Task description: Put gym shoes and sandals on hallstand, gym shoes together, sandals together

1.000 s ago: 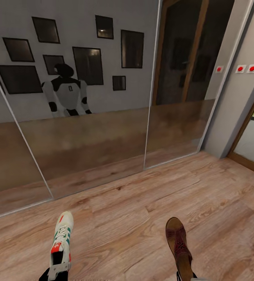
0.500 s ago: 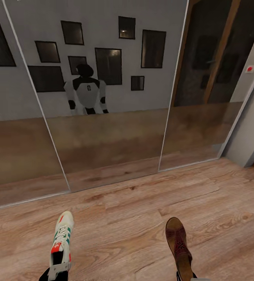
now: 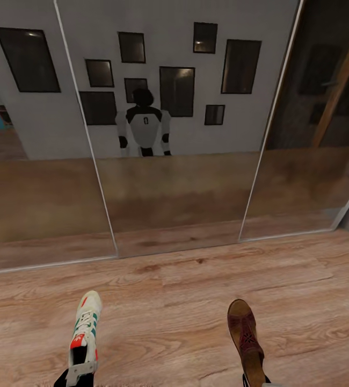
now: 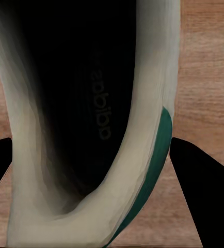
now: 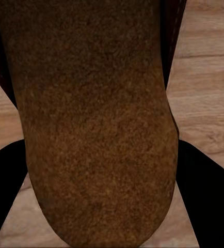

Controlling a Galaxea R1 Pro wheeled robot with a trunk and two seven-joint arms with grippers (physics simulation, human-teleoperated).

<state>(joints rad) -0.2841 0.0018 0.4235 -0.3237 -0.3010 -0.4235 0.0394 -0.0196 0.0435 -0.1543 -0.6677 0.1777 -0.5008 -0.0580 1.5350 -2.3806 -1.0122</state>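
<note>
Light brown wood-plank corridor floor (image 3: pixel 185 301) runs to far mirrored sliding panels (image 3: pixel 180 177) reflecting the robot and dark picture frames. Near left, the left pincer (image 4: pixel 91 155) pinches a white green-striped gym shoe (image 3: pixel 85 333); near right, the right pincer (image 5: pixel 99 160) pinches a dark brown leather sandal (image 3: pixel 244 336).

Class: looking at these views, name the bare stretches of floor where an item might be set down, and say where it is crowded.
Bare planks of the corridor floor lie between the gym shoe and the sandal, and ahead up to the mirrored doors. Crowded only near the held shoes.
</note>
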